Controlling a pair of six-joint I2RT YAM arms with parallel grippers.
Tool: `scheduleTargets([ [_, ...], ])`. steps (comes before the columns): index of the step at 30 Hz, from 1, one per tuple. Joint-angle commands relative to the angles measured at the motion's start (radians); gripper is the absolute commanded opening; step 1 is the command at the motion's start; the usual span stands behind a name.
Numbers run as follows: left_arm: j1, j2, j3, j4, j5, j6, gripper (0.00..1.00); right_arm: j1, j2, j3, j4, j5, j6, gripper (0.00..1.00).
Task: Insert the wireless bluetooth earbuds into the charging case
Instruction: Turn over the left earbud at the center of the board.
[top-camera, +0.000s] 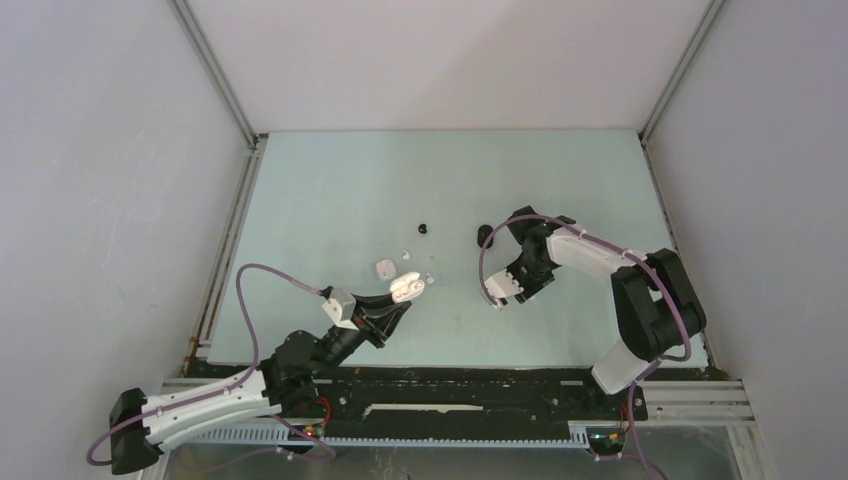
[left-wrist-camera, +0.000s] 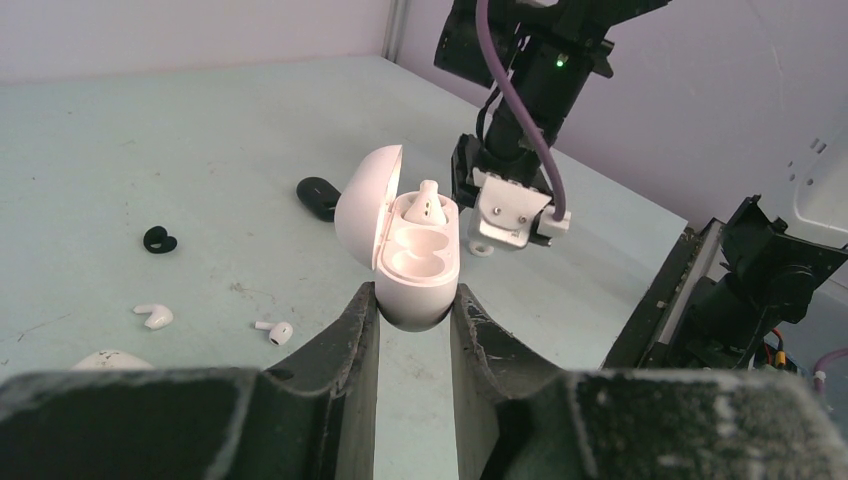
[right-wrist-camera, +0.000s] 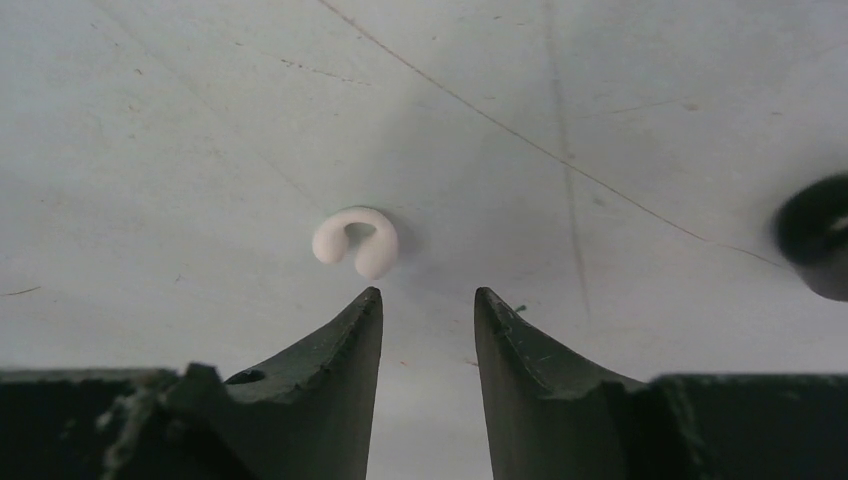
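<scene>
My left gripper (left-wrist-camera: 415, 300) is shut on the base of an open white charging case (left-wrist-camera: 418, 275), held well above the table with its lid (left-wrist-camera: 365, 205) swung up to the left. One white earbud (left-wrist-camera: 427, 203) stands in the far socket; the near socket is empty. In the top view the left gripper (top-camera: 398, 298) and case (top-camera: 406, 288) are left of centre. My right gripper (right-wrist-camera: 428, 296) is open and empty, pointing down at the table, with a small white C-shaped piece (right-wrist-camera: 355, 241) just beyond its left fingertip. In the top view the right gripper (top-camera: 508, 292) is right of the case.
Loose on the table are two white earbuds (left-wrist-camera: 153, 315) (left-wrist-camera: 276, 331), a black earbud (left-wrist-camera: 157, 240), a black case (left-wrist-camera: 318, 196) and a second, closed white case (top-camera: 384, 268). The black case also shows at the right edge of the right wrist view (right-wrist-camera: 815, 245). Walls enclose three sides.
</scene>
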Motion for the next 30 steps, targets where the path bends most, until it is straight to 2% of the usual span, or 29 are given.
scheduleTargets([
  [1, 0.005, -0.006, -0.118, 0.017, -0.020, 0.013, 0.00, -0.013, 0.038, -0.016, 0.027, 0.062, -0.039, 0.43],
  [11, 0.004, -0.002, -0.118, 0.018, -0.017, 0.011, 0.00, 0.020, 0.040, -0.054, -0.024, 0.053, 0.016, 0.47],
  [22, 0.005, -0.003, -0.118, 0.017, -0.008, 0.010, 0.00, 0.050, 0.054, -0.008, 0.010, -0.080, 0.313, 0.43],
  [30, 0.005, -0.005, -0.116, 0.017, -0.002, 0.008, 0.00, 0.052, 0.125, 0.101, 0.013, -0.124, 0.645, 0.37],
])
